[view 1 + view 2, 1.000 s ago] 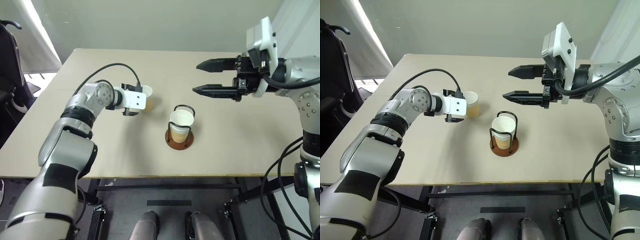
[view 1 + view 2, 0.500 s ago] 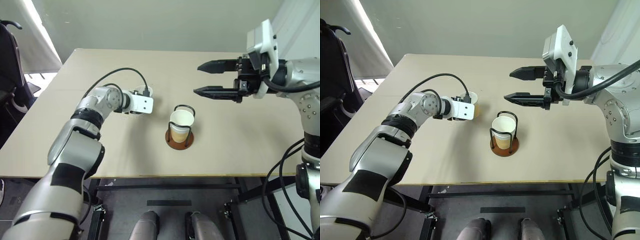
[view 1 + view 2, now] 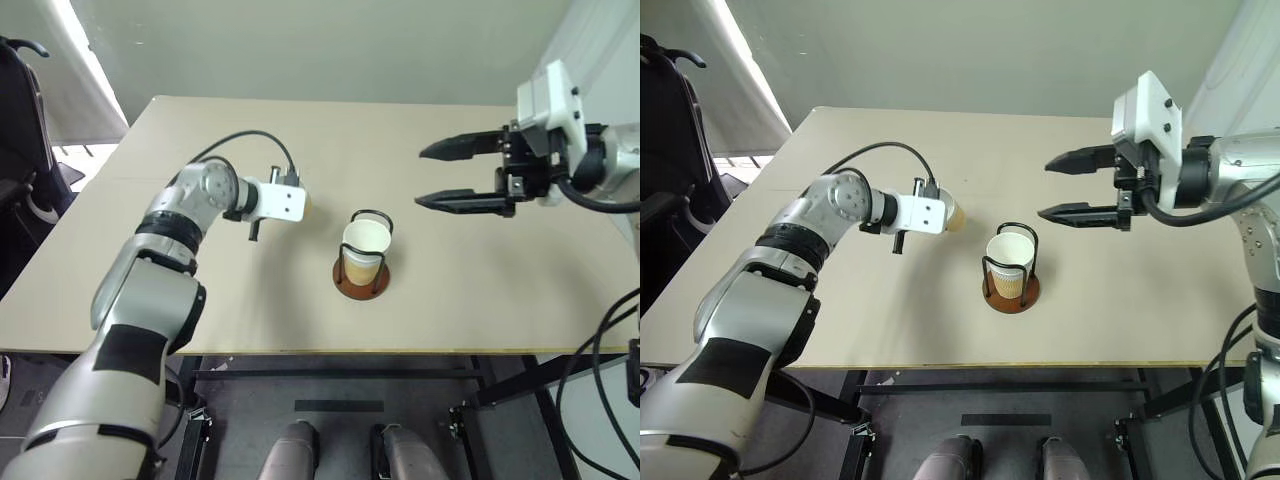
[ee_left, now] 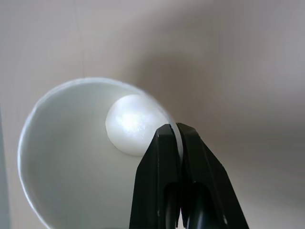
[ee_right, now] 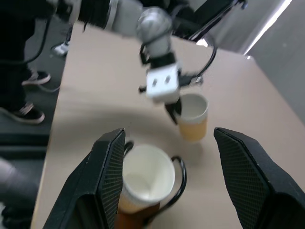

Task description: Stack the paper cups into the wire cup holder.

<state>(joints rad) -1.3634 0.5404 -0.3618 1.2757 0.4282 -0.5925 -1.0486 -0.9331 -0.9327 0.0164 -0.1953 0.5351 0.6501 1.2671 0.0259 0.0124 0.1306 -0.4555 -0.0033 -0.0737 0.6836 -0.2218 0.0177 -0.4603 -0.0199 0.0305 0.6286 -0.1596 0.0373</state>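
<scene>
Left tool (image 4: 172, 131) now pinching the rim of a paper cup (image 4: 76, 157), one finger inside the white wall, the other outside; a second ago spread wide around that cup, since then clamping fully. Holding the cup (image 3: 953, 212) left of the wire cup holder (image 3: 1011, 268), near it but apart, toward the middle of the table (image 3: 840, 320); whether lifted clear of the table or resting on it, hard telling. Meaning for the task: grasp apparently secured, so moving on from reaching to carrying, with the cup next needing to travel right and come down over the holder.

Right tool (image 3: 457, 173) hanging open and empty, fingers spread, above the table's right part, right of and beyond the holder; drifting rightward since a second ago, clearing room over the holder.

Holder standing upright toward the near middle of the table, already carrying stacked cups (image 3: 362, 240) inside its wire loops, white rim rising to about the top of the wires. Judging the task well along, the gripped cup looking like the last one outstanding.
</scene>
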